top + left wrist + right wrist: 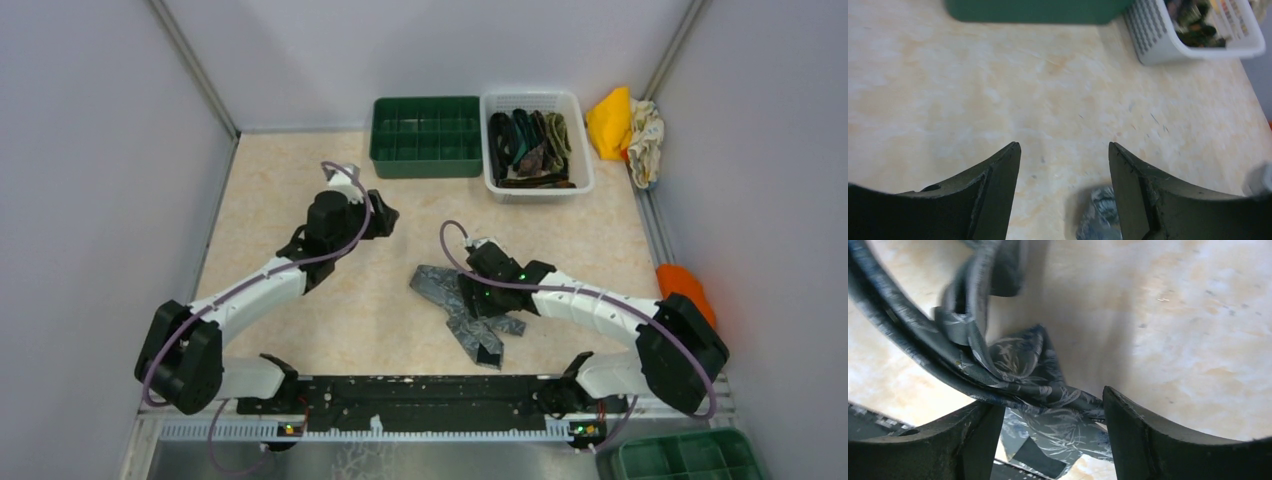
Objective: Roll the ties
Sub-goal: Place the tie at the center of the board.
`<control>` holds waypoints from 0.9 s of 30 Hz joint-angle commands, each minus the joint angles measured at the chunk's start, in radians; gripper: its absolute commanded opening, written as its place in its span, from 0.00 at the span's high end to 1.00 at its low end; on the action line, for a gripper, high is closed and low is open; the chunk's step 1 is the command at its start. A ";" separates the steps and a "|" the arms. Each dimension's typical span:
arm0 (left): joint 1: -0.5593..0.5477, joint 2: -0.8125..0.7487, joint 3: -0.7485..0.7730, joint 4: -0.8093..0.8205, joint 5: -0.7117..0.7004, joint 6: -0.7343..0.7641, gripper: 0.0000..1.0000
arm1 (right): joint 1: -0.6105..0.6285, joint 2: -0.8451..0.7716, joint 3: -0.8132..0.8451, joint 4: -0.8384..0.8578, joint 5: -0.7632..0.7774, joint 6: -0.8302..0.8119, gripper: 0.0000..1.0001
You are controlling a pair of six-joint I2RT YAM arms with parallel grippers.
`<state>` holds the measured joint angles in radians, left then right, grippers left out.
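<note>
A grey tie with a fine leaf pattern (452, 300) lies crumpled and folded at the middle of the table. My right gripper (472, 288) is right over it. In the right wrist view the jaws (1054, 400) stand apart, and the tie (1033, 365) runs between and across them, one band looping up close to the camera. My left gripper (385, 215) is open and empty above bare table, to the left of and beyond the tie. In the left wrist view (1064, 150) a bit of the grey tie (1100, 210) shows beside the right finger. Several dark ties (530, 145) lie in the white basket.
A green divided tray (425, 135) and a white basket (580, 150) stand at the back. Yellow and patterned cloths (625, 125) lie at the back right, and an orange cloth (685, 285) at the right edge. Another green tray (690, 455) sits at the bottom right.
</note>
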<state>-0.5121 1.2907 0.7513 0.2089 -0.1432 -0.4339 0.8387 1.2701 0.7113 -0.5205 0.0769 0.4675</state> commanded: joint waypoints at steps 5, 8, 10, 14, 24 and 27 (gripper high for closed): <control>-0.139 0.041 -0.031 0.066 0.340 0.117 0.26 | -0.079 0.004 -0.035 0.070 0.056 -0.002 0.30; -0.164 0.050 -0.059 0.098 0.404 0.096 0.25 | -0.081 0.028 -0.032 0.091 0.054 -0.009 0.30; -0.179 0.063 -0.084 0.137 0.426 0.077 0.20 | -0.082 0.042 -0.032 0.104 0.050 -0.013 0.30; -0.211 0.108 -0.094 0.159 0.454 0.001 0.18 | -0.084 0.055 -0.032 0.123 0.043 -0.024 0.29; -0.325 0.196 -0.093 0.127 0.361 -0.002 0.14 | -0.104 0.053 -0.045 0.139 0.034 -0.035 0.29; -0.329 0.257 -0.078 0.111 0.307 0.009 0.15 | -0.104 0.048 -0.045 0.146 0.027 -0.035 0.29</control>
<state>-0.8333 1.4792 0.6575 0.3164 0.2348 -0.4263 0.7448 1.3201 0.6689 -0.4240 0.1070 0.4454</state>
